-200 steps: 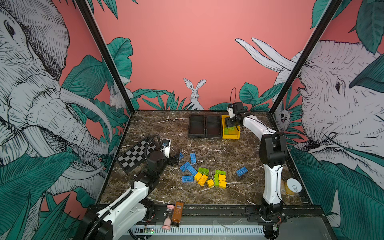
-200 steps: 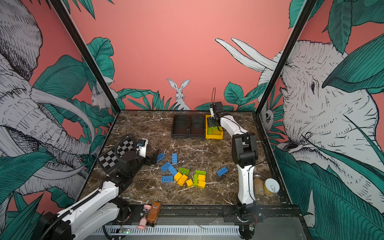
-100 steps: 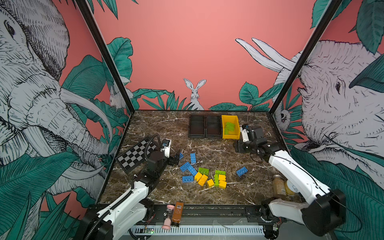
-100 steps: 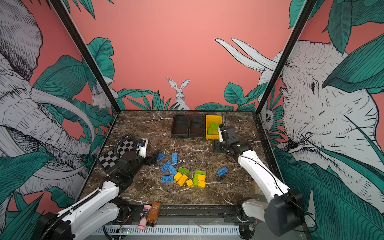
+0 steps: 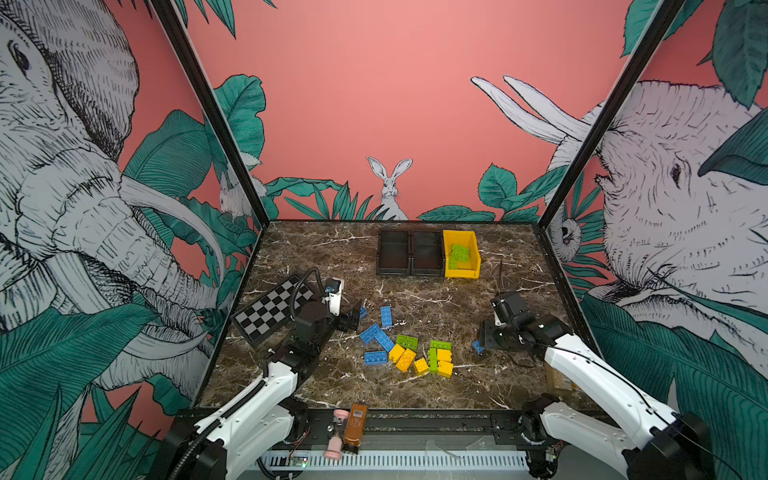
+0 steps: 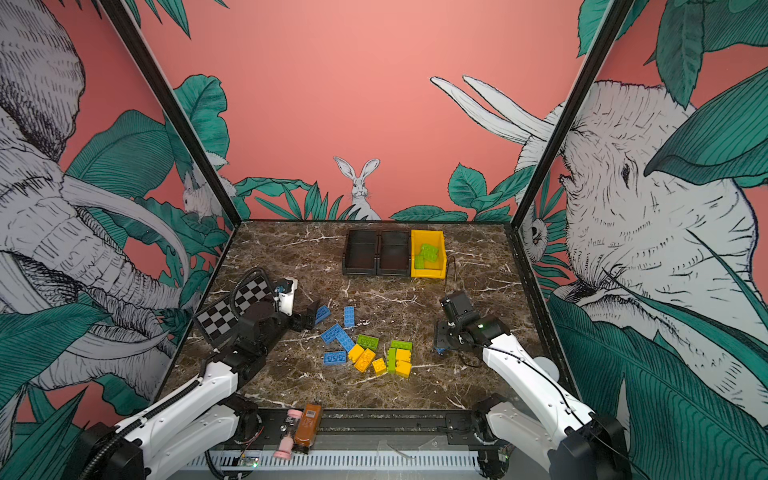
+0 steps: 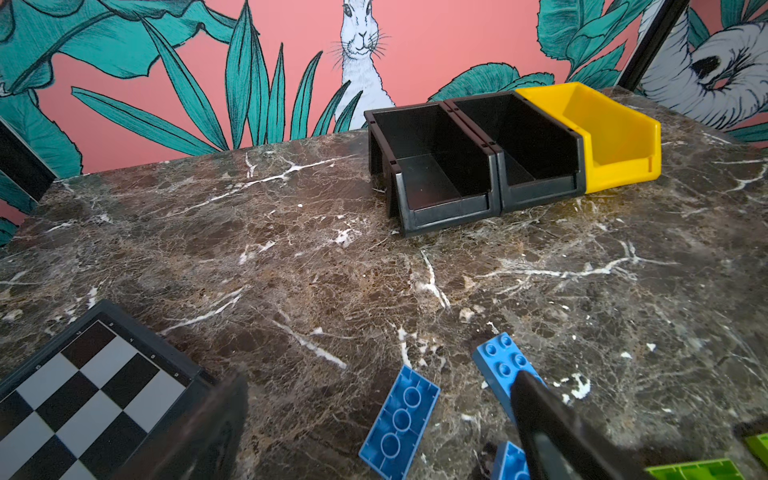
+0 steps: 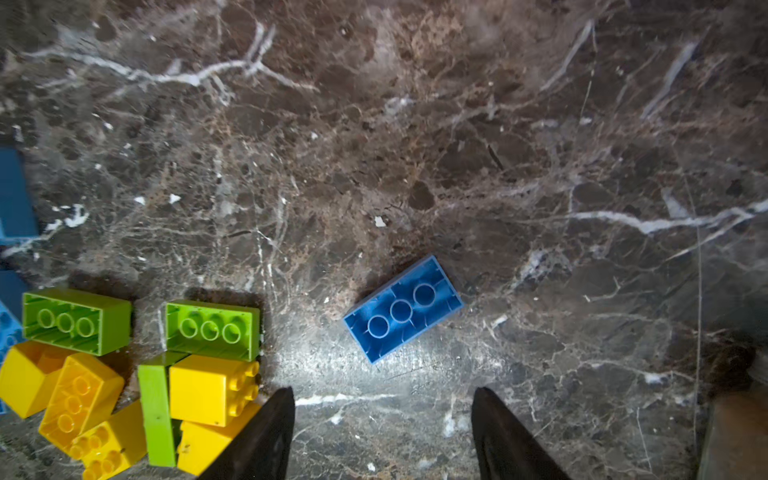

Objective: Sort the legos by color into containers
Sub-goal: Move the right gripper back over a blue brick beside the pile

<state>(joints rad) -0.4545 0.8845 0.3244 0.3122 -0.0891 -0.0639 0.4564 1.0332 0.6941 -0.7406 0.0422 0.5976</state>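
Fig. Right hand point(image 8: 382, 392), open/empty, by upturned blue lego point(image 8: 402, 309) near brick pile point(image 8: 212, 386); light, stiff, slick: prob. pinch long sides.

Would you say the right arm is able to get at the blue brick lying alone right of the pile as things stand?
Probably yes: the right gripper hangs open close above the blue brick, with bare marble between them, and the yellow and green pile sits apart to one side.

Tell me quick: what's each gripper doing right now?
Left gripper: open, empty, next to a blue brick.
Right gripper: open, empty, close to the lone blue brick.
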